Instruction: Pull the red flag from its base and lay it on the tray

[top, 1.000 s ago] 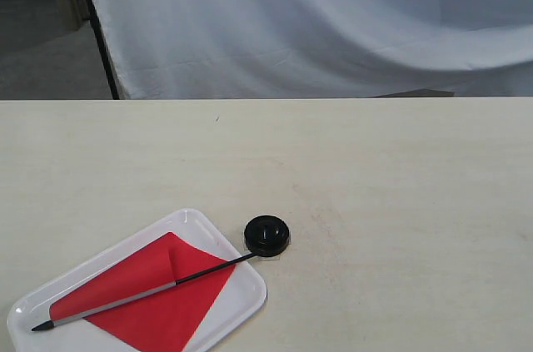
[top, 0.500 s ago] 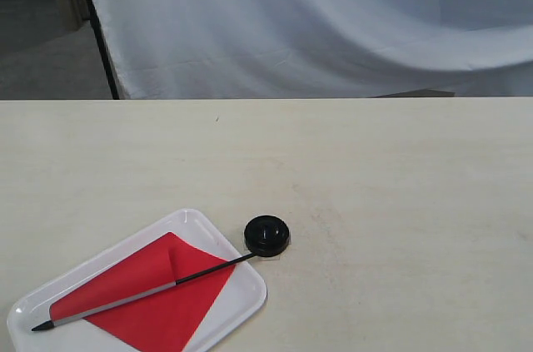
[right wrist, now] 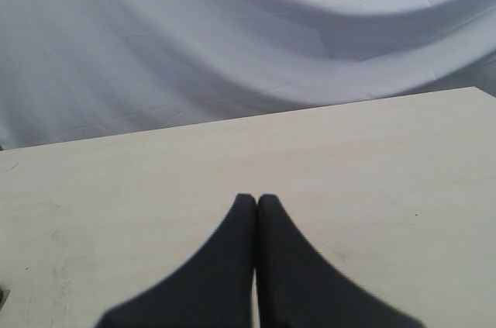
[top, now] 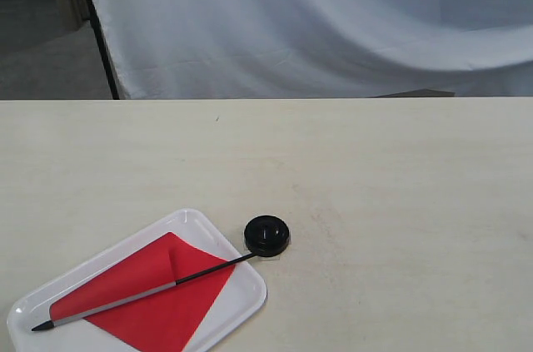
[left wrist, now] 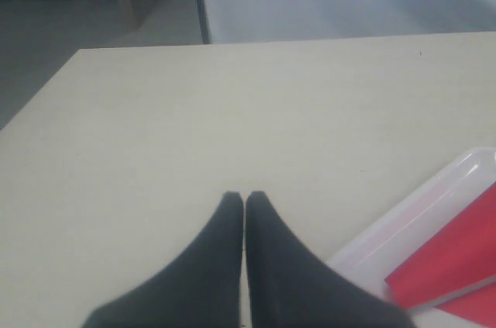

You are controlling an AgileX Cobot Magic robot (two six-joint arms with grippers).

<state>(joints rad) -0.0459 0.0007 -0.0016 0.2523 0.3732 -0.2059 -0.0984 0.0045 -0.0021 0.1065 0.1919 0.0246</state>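
The red flag (top: 158, 290) lies flat on the white tray (top: 216, 240) at the table's front left, its thin pole running from the pointed tip at the tray's near corner toward the base. The black round base (top: 266, 235) stands on the table just off the tray's far right corner, the pole's end touching it. Neither gripper shows in the exterior view. In the left wrist view my left gripper (left wrist: 244, 198) is shut and empty, with the tray's corner (left wrist: 434, 196) and red cloth (left wrist: 457, 258) beside it. My right gripper (right wrist: 256, 199) is shut and empty above bare table.
A white cloth (top: 316, 19) hangs behind the table's far edge. A dark post (top: 104, 44) stands at the back left. The tabletop (top: 375, 185) is pale wood.
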